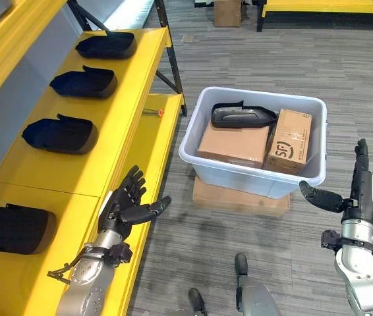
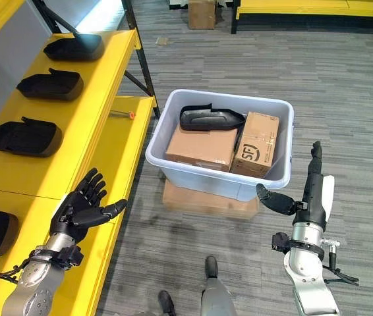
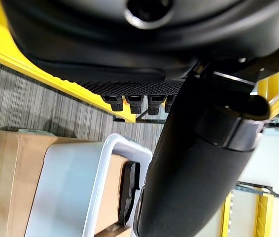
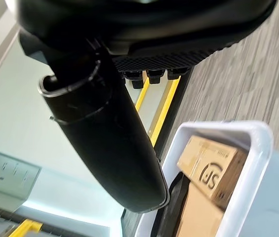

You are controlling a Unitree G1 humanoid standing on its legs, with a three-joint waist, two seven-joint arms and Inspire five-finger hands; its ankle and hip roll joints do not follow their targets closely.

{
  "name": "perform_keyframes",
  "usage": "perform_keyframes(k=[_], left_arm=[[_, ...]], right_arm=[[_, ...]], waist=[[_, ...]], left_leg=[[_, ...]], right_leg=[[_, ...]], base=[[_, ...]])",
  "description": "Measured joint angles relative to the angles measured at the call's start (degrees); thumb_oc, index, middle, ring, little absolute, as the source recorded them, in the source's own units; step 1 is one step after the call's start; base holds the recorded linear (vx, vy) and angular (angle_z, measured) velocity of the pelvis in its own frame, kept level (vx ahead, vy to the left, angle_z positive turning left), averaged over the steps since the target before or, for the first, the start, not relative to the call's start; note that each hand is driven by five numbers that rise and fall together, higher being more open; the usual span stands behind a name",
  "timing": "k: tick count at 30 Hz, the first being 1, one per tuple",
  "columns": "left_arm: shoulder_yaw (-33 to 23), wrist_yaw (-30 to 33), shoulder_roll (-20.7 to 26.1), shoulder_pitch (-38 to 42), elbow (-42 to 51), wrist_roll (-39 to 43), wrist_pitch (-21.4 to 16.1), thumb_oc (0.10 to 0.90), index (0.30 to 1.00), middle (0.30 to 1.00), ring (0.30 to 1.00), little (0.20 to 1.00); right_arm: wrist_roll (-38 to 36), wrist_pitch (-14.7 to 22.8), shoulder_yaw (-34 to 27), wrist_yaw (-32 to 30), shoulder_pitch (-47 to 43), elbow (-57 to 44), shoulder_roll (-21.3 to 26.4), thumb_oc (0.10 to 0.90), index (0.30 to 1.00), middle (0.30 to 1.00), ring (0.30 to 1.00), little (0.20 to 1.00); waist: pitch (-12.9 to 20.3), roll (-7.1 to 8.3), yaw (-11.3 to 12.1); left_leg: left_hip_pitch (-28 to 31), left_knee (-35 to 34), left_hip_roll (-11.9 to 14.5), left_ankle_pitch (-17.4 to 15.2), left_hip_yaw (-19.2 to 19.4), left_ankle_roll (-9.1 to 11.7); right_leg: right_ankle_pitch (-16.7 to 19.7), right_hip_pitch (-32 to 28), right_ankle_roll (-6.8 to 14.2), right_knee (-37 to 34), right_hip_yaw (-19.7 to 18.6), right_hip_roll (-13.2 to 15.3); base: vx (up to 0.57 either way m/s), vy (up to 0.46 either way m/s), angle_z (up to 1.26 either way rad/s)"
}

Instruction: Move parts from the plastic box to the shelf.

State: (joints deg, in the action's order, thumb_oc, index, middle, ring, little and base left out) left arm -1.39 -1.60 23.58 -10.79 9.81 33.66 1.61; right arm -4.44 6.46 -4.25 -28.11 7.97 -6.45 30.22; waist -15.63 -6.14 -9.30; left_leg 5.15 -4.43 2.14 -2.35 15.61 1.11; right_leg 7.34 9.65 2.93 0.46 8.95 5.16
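Four black parts on yellow shelf [image 1: 127, 99], left side of frame: [image 1: 106, 46], [image 1: 84, 83], [image 1: 60, 134], [image 1: 14, 228]. One black part [image 1: 239, 116] in plastic box [image 1: 252, 174], centre. Two cardboard boxes inside: [image 1: 234, 146], [image 1: 290, 140]. One flat carton [image 1: 239, 199] beneath. One carton [image 1: 227, 12] top centre.

Nearest black part [image 1: 12, 228] on the yellow shelf [image 1: 74, 191]: cut by the frame's left edge. Flat cardboard [image 1: 239, 197] under the plastic box [image 1: 256, 174]: mostly hidden, near edge alone visible. Carton [image 1: 227, 12] at the far floor: top cut off. Small orange-tipped item [image 1: 153, 112] on the lower shelf board: too small to identify. Box interior below the two cartons [image 1: 236, 145]: hidden.
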Motion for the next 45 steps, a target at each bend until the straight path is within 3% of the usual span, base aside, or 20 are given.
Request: perform_keyframes(k=[7, 13, 14, 15, 16, 17, 18, 19, 23, 26, 29, 30, 31, 32, 33, 34, 37, 38, 39, 45], left_arm=[[2.2, 0.8, -0.3, 3.4, 0.0, 2.2, -0.4, 0.900, 1.000, 1.000, 1.000, 1.000], [2.1, 2.4, -0.5, 6.1, 2.5, 4.0, -0.7, 0.900, 1.000, 1.000, 1.000, 1.000], [2.1, 2.3, 0.0, 6.3, 3.1, 3.9, -0.7, 0.900, 1.000, 1.000, 1.000, 1.000], [2.3, 2.5, -0.1, 7.4, 3.2, 3.7, -0.4, 0.900, 1.000, 1.000, 1.000, 1.000], [2.4, 2.7, -0.2, 7.3, 3.2, 3.6, -0.3, 0.900, 1.000, 1.000, 1.000, 1.000], [2.4, 2.7, -0.2, 7.0, 3.4, 3.6, -0.3, 0.900, 1.000, 1.000, 1.000, 1.000], [2.1, 2.6, -0.2, 7.0, 3.6, 3.6, -0.4, 0.900, 1.000, 1.000, 1.000, 1.000], [1.9, 2.8, -0.2, 6.5, 3.4, 3.5, -0.4, 0.900, 1.000, 1.000, 1.000, 1.000], [1.8, 3.6, 0.2, 3.5, 2.0, 1.9, -0.3, 0.900, 1.000, 1.000, 1.000, 1.000], [1.5, 3.4, 0.5, 3.1, -0.2, 2.0, -1.0, 0.900, 1.000, 1.000, 1.000, 1.000], [1.4, 3.2, -0.1, 2.4, -3.4, 1.9, -1.0, 0.900, 1.000, 1.000, 1.000, 1.000], [1.6, 2.3, -0.6, 1.0, -4.8, 1.9, -1.0, 0.900, 1.000, 1.000, 1.000, 1.000], [1.1, 2.1, -3.2, -0.3, -4.3, 1.9, -1.5, 0.900, 1.000, 1.000, 1.000, 1.000], [0.0, 2.2, -4.2, -2.4, -2.8, 2.0, -2.7, 0.900, 1.000, 1.000, 1.000, 1.000], [1.2, 1.7, -4.2, 1.7, -6.7, 2.0, -2.9, 0.900, 1.000, 1.000, 1.000, 1.000], [1.4, 1.4, -4.1, 2.6, -6.7, 2.0, -2.9, 0.900, 1.000, 1.000, 1.000, 1.000], [1.9, 1.1, -4.1, 3.2, -4.3, 2.0, -3.0, 0.900, 1.000, 1.000, 1.000, 1.000], [1.7, 1.2, -4.0, 3.1, -4.3, 2.0, -3.0, 0.900, 1.000, 1.000, 1.000, 1.000], [1.0, 1.3, -3.5, 3.1, -4.2, 2.0, -3.1, 0.900, 1.000, 1.000, 1.000, 1.000], [1.3, 1.1, -3.3, 0.5, -3.0, 2.0, -2.7, 0.900, 1.000, 1.000, 1.000, 1.000]], right_arm=[[2.2, -0.5, 0.0, -0.9, -0.6, 0.0, 0.0, 0.900, 1.000, 1.000, 1.000, 1.000], [2.2, -0.5, -0.2, 1.0, -1.6, -0.6, -0.9, 0.900, 1.000, 1.000, 1.000, 1.000], [2.1, -0.5, 0.1, 1.5, -1.9, -0.7, -1.2, 0.900, 1.000, 1.000, 1.000, 1.000], [2.1, -0.6, 0.4, 2.9, -2.0, -0.8, -2.0, 0.900, 1.000, 1.000, 1.000, 1.000], [2.1, -0.5, 0.9, 4.1, -2.1, -0.7, -2.0, 0.900, 1.000, 1.000, 1.000, 1.000], [2.2, -0.6, 1.0, 4.6, -2.1, -0.5, -2.0, 0.900, 1.000, 1.000, 1.000, 1.000], [2.1, -0.7, 1.0, 5.0, -2.3, -0.2, -3.0, 0.900, 1.000, 1.000, 1.000, 1.000], [2.0, -0.9, 1.6, 5.8, -2.3, 0.1, -4.1, 0.900, 1.000, 1.000, 1.000, 1.000], [1.7, -1.1, 3.6, 8.1, 0.8, -0.1, -3.8, 0.900, 1.000, 1.000, 1.000, 1.000], [0.8, -0.9, 3.7, 8.3, 3.0, 0.0, -3.1, 0.900, 1.000, 1.000, 1.000, 1.000], [0.7, -1.0, 4.1, 9.4, 3.6, -0.1, -2.6, 0.900, 1.000, 1.000, 1.000, 1.000], [0.0, -1.0, 4.1, 9.9, 4.1, -0.1, -1.1, 0.900, 1.000, 1.000, 1.000, 1.000], [-0.4, -0.7, 4.1, 10.4, 4.8, -1.6, 3.8, 0.900, 1.000, 1.000, 1.000, 1.000], [-0.4, -0.1, 4.3, 10.8, 5.4, -3.8, 7.6, 0.900, 1.000, 1.000, 1.000, 1.000], [-0.9, 0.3, 2.2, 9.9, 6.1, -2.6, 5.8, 0.900, 1.000, 1.000, 1.000, 1.000], [-1.7, -1.1, 2.5, 10.0, 6.2, -1.6, 5.1, 0.900, 1.000, 1.000, 1.000, 1.000], [-2.0, -1.3, 3.5, 10.4, 8.5, -1.5, 3.7, 0.900, 1.000, 1.000, 1.000, 1.000], [-2.0, -1.2, 3.7, 10.8, 8.0, -1.7, 3.4, 0.900, 1.000, 1.000, 1.000, 1.000], [-1.8, -0.5, 3.5, 10.9, 6.5, -2.6, 3.5, 0.900, 1.000, 1.000, 1.000, 1.000], [-1.6, -0.7, 3.0, 10.7, 5.6, -2.5, 3.0, 0.900, 1.000, 1.000, 1.000, 1.000]], waist=[[-0.6, -1.34, -1.0], [-0.7, 0.58, -1.5], [-0.6, 1.92, -1.4], [-0.5, 4.43, -0.9], [-0.5, 5.21, 0.0], [-0.7, 6.14, 0.4], [-0.7, 6.90, 1.4], [-1.2, 8.42, 2.4], [-1.3, 8.46, 2.3], [-1.1, 8.31, 2.4], [-1.0, 9.40, 2.9], [-1.2, 7.90, 2.2], [-1.0, 0.62, 1.3], [1.4, -0.48, 1.7], [0.0, 0.47, -2.6], [0.0, 2.37, -2.2], [-0.6, 3.44, -1.3], [-0.8, 3.19, -0.8], [-1.1, 3.44, 0.5], [-0.9, 2.07, 2.0]], left_leg=[[0.0, 0.2, 0.7, 0.1, 1.4, 0.2], [0.0, 7.0, 4.5, -3.1, 1.3, 3.9], [-1.6, 10.2, 4.9, -2.3, 1.4, 5.3], [-6.5, 21.8, 6.6, -1.1, 0.9, 7.0], [-14.2, 38.3, 8.7, 0.7, -4.6, 6.8], [-19.4, 46.1, 8.7, 1.0, -7.6, 7.4], [-24.2, 51.1, 8.3, -0.5, -7.1, 4.9], [-26.2, 46.8, 7.8, -1.3, -4.3, 3.0], [-23.8, 18.9, 6.9, 3.9, 0.7, 2.7], [-23.0, 2.4, 4.8, 8.4, -7.2, 2.4], [-21.6, 2.5, 3.9, 10.1, -9.3, 0.3], [-18.5, 4.0, 2.2, 11.9, -7.7, -2.8], [-17.4, 6.0, 6.6, 19.7, -8.2, -12.6], [-16.0, 4.8, 7.2, 18.2, -7.0, -14.6], [-13.8, 3.0, 6.1, 14.9, -5.7, -4.8], [-12.5, 3.7, 4.9, 13.8, -3.8, -4.1], [-8.7, 4.9, 5.0, 15.1, -3.5, -3.2], [-7.7, 4.4, 5.6, 15.1, -3.6, -3.2], [-7.1, 3.5, 4.4, 14.9, -3.5, -2.1], [-6.8, 2.7, 4.2, 11.2, -3.5, 1.2]], right_leg=[[-2.3, 2.6, -0.7, 4.3, -0.6, -0.5], [-11.8, 5.6, -4.4, 16.3, 1.9, -2.1], [-12.2, 5.0, -5.3, 16.2, 1.9, -2.1], [-12.5, 3.4, -6.1, 14.6, 1.4, -2.4], [-12.3, 1.6, -7.8, 13.9, 0.1, -4.0], [-12.3, 1.2, -8.9, 13.9, -0.8, -4.8], [-12.0, 0.6, -9.1, 12.6, -2.3, -4.7], [-10.1, -0.9, -8.4, 10.8, -3.4, -4.9], [-9.3, -11.5, -8.0, 3.7, -3.6, -7.9], [-10.0, -14.3, -6.9, 3.2, -6.2, -9.3], [-10.1, -17.1, -6.7, 2.7, -8.3, -8.8], [-12.3, -15.5, -3.1, 11.1, -8.1, -9.7], [-16.2, -5.1, -4.9, 29.7, -9.4, -14.1], [-20.5, -1.7, -8.6, 28.0, -11.4, -11.2], [-22.5, -4.2, -5.7, 25.5, -8.8, -7.3], [-22.4, -4.7, -5.4, 24.9, -9.4, -5.7], [-20.7, -9.2, -2.9, 20.7, -7.8, -5.1], [-21.0, -7.1, -0.8, 25.9, -8.0, -5.0], [-19.4, -8.3, -3.1, 17.6, -7.0, -3.1], [-18.7, -10.1, -1.7, 14.3, -5.7, -3.1]], base=[[0.07, -0.086, -0.09], [0.15, -0.320, -0.01], [0.19, -0.367, 0.00], [0.22, -0.412, -0.14], [0.20, -0.313, -0.23], [0.16, -0.129, -0.45], [0.13, 0.038, -0.61], [0.16, 0.099, -0.68], [0.18, 0.162, -0.51], [0.19, 0.130, -0.56], [0.11, 0.108, -0.47], [0.10, 0.146, -0.67], [0.13, 0.196, -0.99], [0.11, 0.172, -0.05], [0.08, 0.132, 0.26], [0.07, 0.134, 0.67], [0.07, 0.122, 0.27], [0.11, 0.147, 0.27], [0.09, 0.095, 0.21], [0.05, 0.031, 0.16]])
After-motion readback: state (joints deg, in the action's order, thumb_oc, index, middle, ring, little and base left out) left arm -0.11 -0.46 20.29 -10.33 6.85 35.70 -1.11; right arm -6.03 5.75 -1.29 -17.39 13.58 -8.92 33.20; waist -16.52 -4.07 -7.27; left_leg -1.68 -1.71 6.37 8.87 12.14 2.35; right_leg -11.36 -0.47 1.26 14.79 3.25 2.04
